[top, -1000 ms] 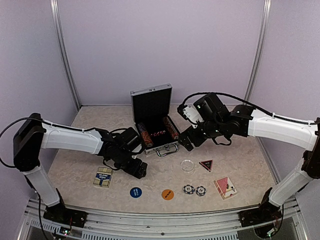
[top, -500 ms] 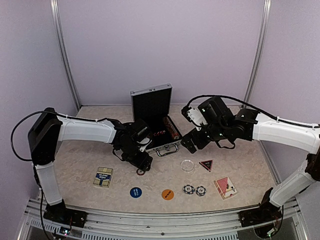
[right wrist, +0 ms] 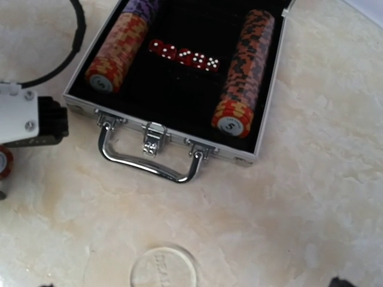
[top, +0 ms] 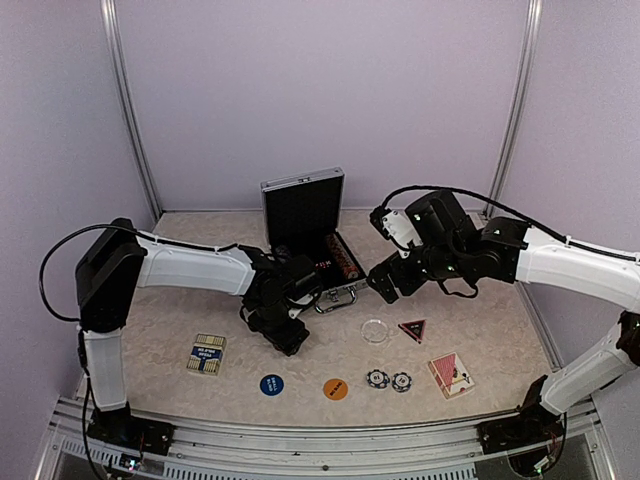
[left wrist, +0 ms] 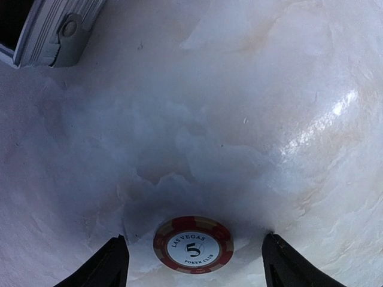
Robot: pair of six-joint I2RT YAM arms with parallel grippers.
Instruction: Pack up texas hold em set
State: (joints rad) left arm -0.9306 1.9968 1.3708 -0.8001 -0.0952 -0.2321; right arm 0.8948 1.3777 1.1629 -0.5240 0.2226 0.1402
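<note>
The left gripper [top: 288, 337] is released around a red poker chip [left wrist: 193, 244] lying on the tabletop [left wrist: 269, 89], near the open briefcase [top: 303, 207]. The right gripper [top: 384, 282], also released, hovers beside the briefcase.

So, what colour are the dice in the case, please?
Red dice, white pips; clearest in right wrist view.

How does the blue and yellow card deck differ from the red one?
The blue and yellow deck lies front left, the red deck front right. The blue and yellow deck sits almost square to the near edge of the table; the red deck is turned more askew. Both lie flat outside the case.
</note>
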